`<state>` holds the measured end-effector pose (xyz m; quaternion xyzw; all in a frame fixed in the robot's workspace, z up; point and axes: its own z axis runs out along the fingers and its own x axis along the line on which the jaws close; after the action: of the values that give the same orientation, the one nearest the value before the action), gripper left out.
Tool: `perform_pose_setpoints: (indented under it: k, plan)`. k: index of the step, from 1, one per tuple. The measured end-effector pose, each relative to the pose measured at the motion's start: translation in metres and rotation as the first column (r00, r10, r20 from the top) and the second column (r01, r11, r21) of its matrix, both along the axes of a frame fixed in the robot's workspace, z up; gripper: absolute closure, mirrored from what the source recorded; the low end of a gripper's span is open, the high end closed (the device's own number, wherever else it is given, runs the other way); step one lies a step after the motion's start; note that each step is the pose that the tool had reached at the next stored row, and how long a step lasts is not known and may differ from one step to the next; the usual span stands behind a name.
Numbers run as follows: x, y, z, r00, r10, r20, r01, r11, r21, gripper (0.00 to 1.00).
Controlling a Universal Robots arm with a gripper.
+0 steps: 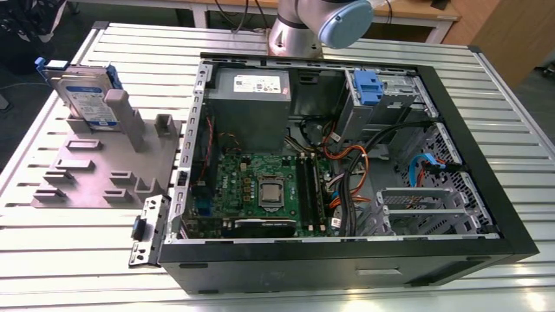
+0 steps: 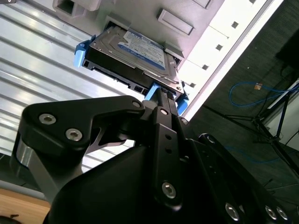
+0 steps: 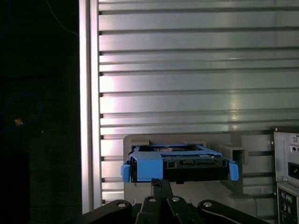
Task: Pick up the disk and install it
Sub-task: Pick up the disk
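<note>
Disk point(image 1: 87, 94) stands on edge in a slot at the far corner of the grey fixture point(image 1: 95, 169), on the exterior view's left, well apart from the open PC case point(image 1: 347, 260). We see a silver body with blue plastic rails on its edges. In the second wrist view the disk point(image 2: 133, 56) shows its label, white with a blue band; we can't make out the print. In the first wrist view the disk point(image 3: 180, 163) is end-on, with blue rail ends on both sides and a dark connector edge between them.

In both wrist views the gripper point(image 2: 161, 93) point(image 3: 161, 183) has its fingers pressed together and holds nothing. The tips point at the disk's blue rail, apart from it.

Fixture and case sit on a slatted aluminium table point(image 1: 69, 260). Inside the case, the power supply point(image 1: 249, 104) carries a white sticker, print unreadable, and the drive cage point(image 1: 381, 104) has a blue latch point(image 1: 368, 88). The arm point(image 1: 321, 23) is behind the case.
</note>
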<state>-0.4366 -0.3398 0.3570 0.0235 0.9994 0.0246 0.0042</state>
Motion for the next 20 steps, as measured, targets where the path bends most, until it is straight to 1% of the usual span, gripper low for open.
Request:
perform_pose_setpoints:
  k: [5,10,15,20]
  plan:
    - [0.0000,0.0000,0.0000,0.9997,0.026,0.0000,-0.026,0.9997,0.0000,0.89]
    - [0.0000,0.0000,0.0000,0.9983,0.058,0.0000,-0.058,0.9983,-0.0001,0.89]
    - [0.0000,0.0000,0.0000,0.9957,0.093,0.0000,-0.093,0.9957,0.0000,0.89]
    - [0.0000,0.0000,0.0000,0.9917,0.128,0.0000,-0.128,0.9917,0.0000,0.89]
